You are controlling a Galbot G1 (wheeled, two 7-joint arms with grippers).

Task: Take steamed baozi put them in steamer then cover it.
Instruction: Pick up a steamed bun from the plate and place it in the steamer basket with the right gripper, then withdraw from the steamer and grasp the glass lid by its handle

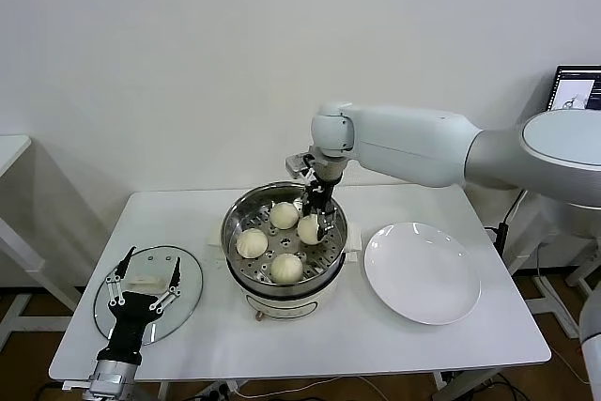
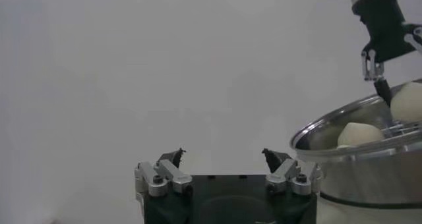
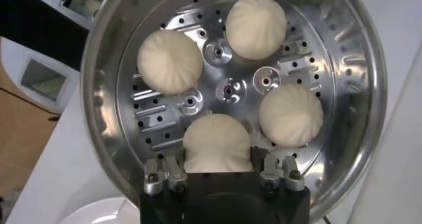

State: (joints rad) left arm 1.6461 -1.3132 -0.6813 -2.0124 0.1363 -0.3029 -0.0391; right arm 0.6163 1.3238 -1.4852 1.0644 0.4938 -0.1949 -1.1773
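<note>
Four small round, pleated, cream-white dough buns (image 1: 285,214) were seen lying on the perforated tray inside the large round, shiny stainless-steel steamer (image 1: 237,221), which stood at the centre of the head view on the white counter (image 1: 310,345). The flat white round plate (image 1: 422,271), right of centre in that view, carried nothing. The loading of the buns could therefore be judged all but done, with only the letting go of the last bun outstanding.

The covering step had not been begun. The round clear glass cover (image 1: 192,281) with its metal rim and white handle was seen lying flat on the counter at the lower left of the head view, well apart from the steamer.

The right gripper (image 1: 321,219) was reached down into the steamer from the upper right of the head view, the white arm stretched across above the plate. In the right wrist view its jaws were set narrowly on either side of the nearest bun (image 3: 216,141), at the lower centre of that frame; whether that bun was gripped or already let loose could not be told.

The left gripper (image 1: 143,284) was held raised at the lower left of the head view, well above the cover, its fingers (image 2: 163,174) spread wide and nothing held between them.
</note>
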